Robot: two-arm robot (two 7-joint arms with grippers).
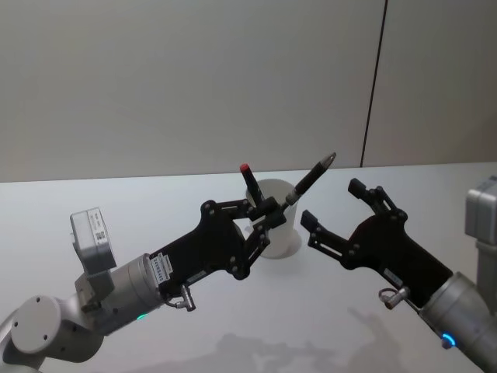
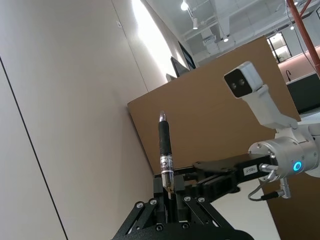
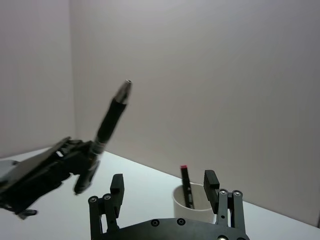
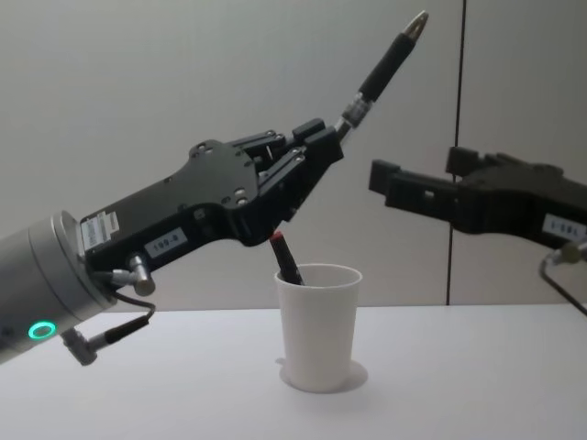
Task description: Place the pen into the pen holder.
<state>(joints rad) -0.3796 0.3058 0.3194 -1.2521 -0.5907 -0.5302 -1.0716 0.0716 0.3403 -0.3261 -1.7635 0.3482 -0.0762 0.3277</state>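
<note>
Left gripper (image 4: 321,147): reached in from the robot's left and hung in the air above the left side of the cup, its arm sloping upward toward the middle of the scene.
Left fingers: closed on the lower end of the pen, pinching the clear part of the barrel just below the black grip.
Pen (image 4: 381,69): black, with a silvery pointed tip, held clear of the counter and higher than the cup, not inside it.
Pen axis: long axis strongly tilted, neither upright nor level. In the chest view it ran from the left fingers up and toward the robot's right.
Pen direction: the pointed tip was the top end, aimed up and to the right; the gripped end pointed down toward the cup.
Pen holder (image 4: 316,321): white paper cup standing upright on the counter, below the left gripper and touching neither gripper.
Red-capped pen (image 4: 284,257): stood inside the cup, leaning toward the robot's left, with its red end above the rim.
Right gripper (image 1: 331,202): was in the air to the right of the cup and the held pen, at about the height of the left gripper.
Right fingers: spread wide apart, holding nothing, their tips facing the left gripper.
Counter (image 4: 459,385): plain white, carrying the cup.
</note>
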